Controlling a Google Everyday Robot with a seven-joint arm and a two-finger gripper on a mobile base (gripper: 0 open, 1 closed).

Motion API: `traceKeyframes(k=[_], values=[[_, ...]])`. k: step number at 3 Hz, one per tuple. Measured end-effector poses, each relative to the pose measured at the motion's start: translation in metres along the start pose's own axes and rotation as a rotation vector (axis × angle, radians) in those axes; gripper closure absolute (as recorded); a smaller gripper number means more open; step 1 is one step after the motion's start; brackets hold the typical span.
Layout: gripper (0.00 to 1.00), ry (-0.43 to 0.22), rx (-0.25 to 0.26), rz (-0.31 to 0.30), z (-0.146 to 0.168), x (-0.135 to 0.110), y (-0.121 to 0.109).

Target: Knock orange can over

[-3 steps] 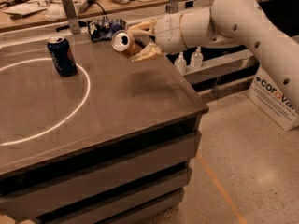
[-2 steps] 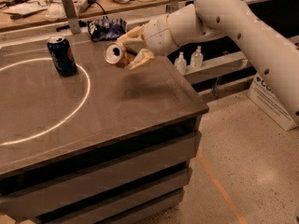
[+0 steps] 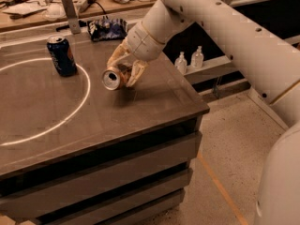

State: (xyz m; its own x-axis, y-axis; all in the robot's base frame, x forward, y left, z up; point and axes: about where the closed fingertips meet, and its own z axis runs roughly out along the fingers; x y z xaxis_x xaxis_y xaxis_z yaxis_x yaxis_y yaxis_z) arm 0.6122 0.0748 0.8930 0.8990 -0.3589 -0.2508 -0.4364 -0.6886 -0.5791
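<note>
hand [image 3: 125, 69] pinching orange can [image 3: 111, 78] | can tipped on side, low over surface [image 3: 140, 114], right of centre, maybe touching | task nearly done | left: let go, can lying flat

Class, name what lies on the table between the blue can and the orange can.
Camera view: bare tabletop crossed by the white circle line; the end effector grips the orange can.

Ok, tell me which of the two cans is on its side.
The orange can, gripped in the hand near the middle of the table, silver top facing the camera. The dark blue can stands upright at the white circle's edge.
</note>
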Motion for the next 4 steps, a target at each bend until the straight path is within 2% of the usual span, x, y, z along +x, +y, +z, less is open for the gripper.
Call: traceKeyframes(k=[1, 2, 3, 4], values=[[0.97, 0.063, -0.12, -0.14, 0.005, -0.013, -0.003], [0.74, 0.103, -0.202, -0.242, 0.009, -0.024, -0.008], [0.51, 0.143, -0.268, -0.305, 0.015, -0.035, -0.01], [0.2, 0.174, -0.321, -0.333, 0.025, -0.044, -0.007]])
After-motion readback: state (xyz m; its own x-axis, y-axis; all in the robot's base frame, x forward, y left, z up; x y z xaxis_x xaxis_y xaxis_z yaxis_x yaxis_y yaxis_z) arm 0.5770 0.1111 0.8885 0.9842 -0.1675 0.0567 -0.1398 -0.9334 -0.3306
